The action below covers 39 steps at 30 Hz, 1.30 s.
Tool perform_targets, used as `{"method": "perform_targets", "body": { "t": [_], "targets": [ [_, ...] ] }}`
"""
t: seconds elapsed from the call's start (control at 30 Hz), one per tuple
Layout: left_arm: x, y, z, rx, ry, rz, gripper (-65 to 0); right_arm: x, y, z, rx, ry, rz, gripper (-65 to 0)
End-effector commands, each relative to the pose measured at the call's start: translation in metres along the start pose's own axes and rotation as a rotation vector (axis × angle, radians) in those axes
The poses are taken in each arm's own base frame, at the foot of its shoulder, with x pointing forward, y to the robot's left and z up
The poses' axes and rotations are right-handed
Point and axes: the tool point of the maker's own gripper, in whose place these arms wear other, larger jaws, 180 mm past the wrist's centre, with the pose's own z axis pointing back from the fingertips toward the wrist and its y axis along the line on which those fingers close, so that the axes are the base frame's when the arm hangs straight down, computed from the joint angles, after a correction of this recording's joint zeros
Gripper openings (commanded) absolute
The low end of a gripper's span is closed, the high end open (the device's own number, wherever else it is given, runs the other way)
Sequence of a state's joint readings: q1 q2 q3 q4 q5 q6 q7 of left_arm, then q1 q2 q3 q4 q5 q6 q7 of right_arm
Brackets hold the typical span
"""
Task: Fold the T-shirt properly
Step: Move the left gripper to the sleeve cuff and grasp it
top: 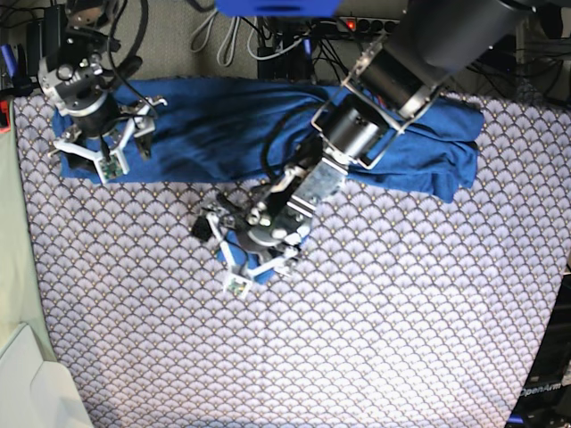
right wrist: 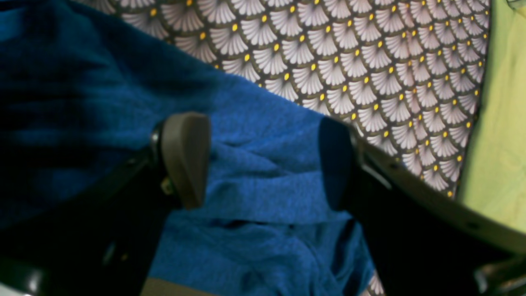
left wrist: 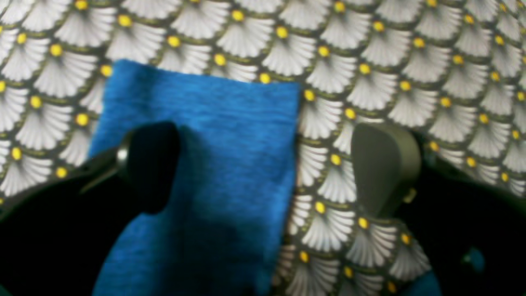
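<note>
The blue T-shirt (top: 223, 125) lies stretched in a band along the far side of the table. One sleeve (top: 268, 270) reaches toward the table's middle. In the left wrist view the flat sleeve end (left wrist: 222, 135) rests on the patterned cover. My left gripper (left wrist: 269, 166) (top: 241, 259) hovers open over it, one finger above the cloth and the other above the bare cover. My right gripper (right wrist: 261, 162) (top: 103, 147) stands open over the wrinkled shirt fabric (right wrist: 263, 185) at the band's left end. Neither gripper holds anything.
The scallop-patterned table cover (top: 357, 312) spreads over the whole table. A pale green surface (top: 13, 267) (right wrist: 501, 144) borders its left edge, with a white object (top: 36, 392) at the near left corner. Cables and a power strip (top: 294, 36) run behind the table.
</note>
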<state>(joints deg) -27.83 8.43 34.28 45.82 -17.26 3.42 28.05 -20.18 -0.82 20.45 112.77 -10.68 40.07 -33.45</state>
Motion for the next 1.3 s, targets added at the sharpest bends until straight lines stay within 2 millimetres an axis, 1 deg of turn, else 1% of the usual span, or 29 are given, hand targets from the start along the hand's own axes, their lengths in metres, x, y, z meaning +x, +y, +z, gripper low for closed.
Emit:
{"method": "perform_targets", "body": {
  "t": [0.0,0.27,0.33,0.73,0.83,0.97,1.27],
  "targets": [
    [0.029,-0.003,0.003,-0.007,-0.063,-0.008,0.0,0.010,-0.003,0.002,-0.008,-0.038,0.002,-23.5],
    [0.032,-0.003,0.003,-0.009,-0.069,-0.011,0.0,0.010,-0.003,0.002,-0.008,-0.038,0.002,-23.5],
    [0.028,-0.005,0.002,-0.010,-0.061,-0.022,0.0,0.010,-0.003,0.002,-0.008,-0.038,0.002,-23.5],
    [0.027,-0.005,0.002,-0.006,-0.058,-0.030,0.0,0.009,-0.003,0.002,-0.007,-0.037,0.001,-23.5],
    [0.014,0.002,-0.002,0.014,-0.022,-0.022,0.0,0.008,-0.002,0.003,-0.005,-0.035,-0.001,-23.5],
    [0.006,0.024,-0.004,0.115,0.003,0.022,0.0,0.008,-0.001,0.003,-0.004,-0.033,-0.001,-23.5],
    [0.006,0.025,-0.004,0.120,0.003,0.030,0.0,0.008,-0.001,0.003,-0.004,-0.033,-0.001,-23.5]
  ]
}}
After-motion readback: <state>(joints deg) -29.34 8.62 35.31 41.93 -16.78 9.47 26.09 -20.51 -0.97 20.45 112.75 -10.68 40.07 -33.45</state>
